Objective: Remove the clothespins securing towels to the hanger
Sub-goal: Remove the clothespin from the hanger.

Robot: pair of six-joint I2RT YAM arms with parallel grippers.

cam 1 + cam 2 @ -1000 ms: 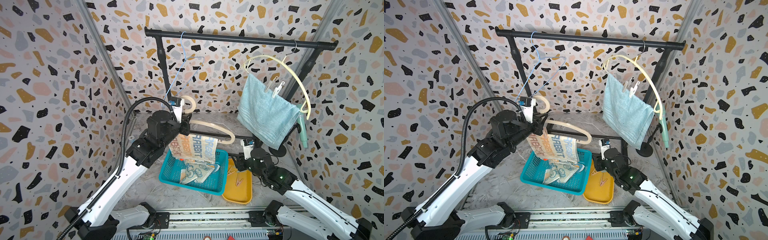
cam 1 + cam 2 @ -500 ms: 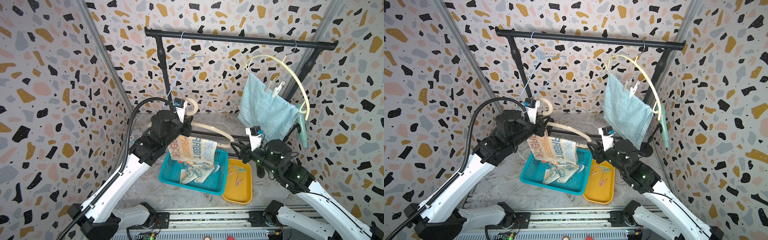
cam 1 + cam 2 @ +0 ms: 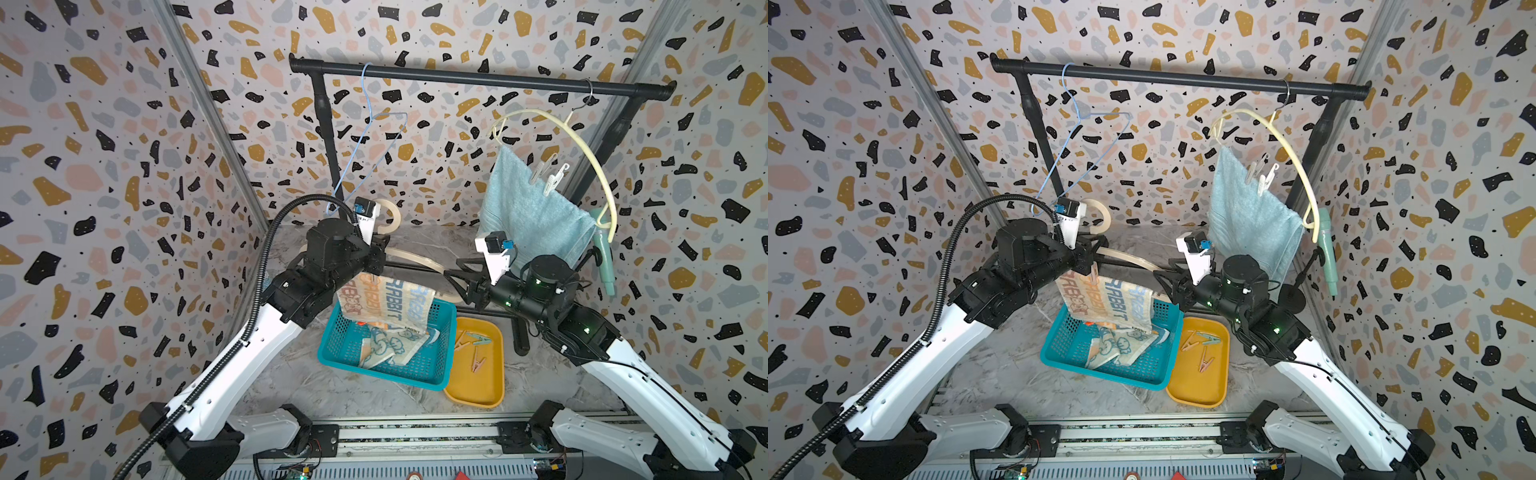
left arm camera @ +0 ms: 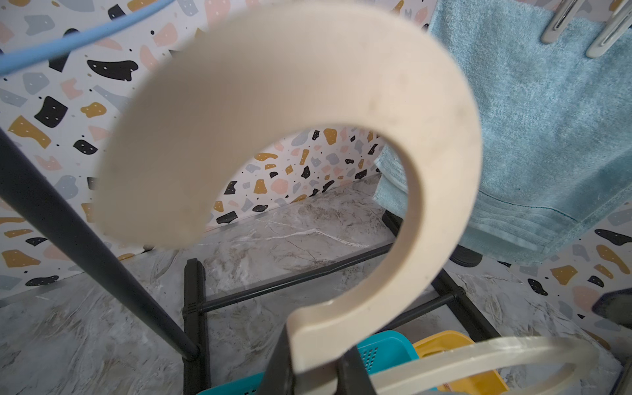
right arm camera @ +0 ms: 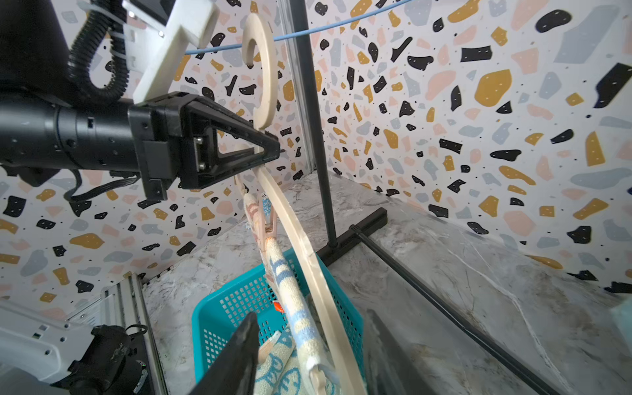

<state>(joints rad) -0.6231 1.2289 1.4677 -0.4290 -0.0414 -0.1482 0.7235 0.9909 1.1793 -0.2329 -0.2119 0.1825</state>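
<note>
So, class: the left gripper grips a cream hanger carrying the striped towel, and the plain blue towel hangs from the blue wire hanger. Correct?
No. Both top views show the plain blue towel hanging from a second cream hanger on the rail; the blue wire hanger is bare. The left gripper does grip a cream hanger carrying the striped towel.

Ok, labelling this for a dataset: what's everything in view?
rack: one, black, back.
basket: one, teal, centre.
tray: one, yellow, beside basket.
wire hanger: one, blue, on rack.
rail hanger: one, cream, on rack.
held hanger: one, cream, above basket.
mint piece: one, at rail hanger's end.
blue towel: one, pale, on rail hanger.
striped towel: one, orange-blue, on held hanger.
cartoon towel: one, cream, in basket.
clothespins: three in tray, two whitish on blue towel, one pink on striped towel.
left claw: one, black, shut on held hanger.
right claw: one, black, open, near its end.
</note>
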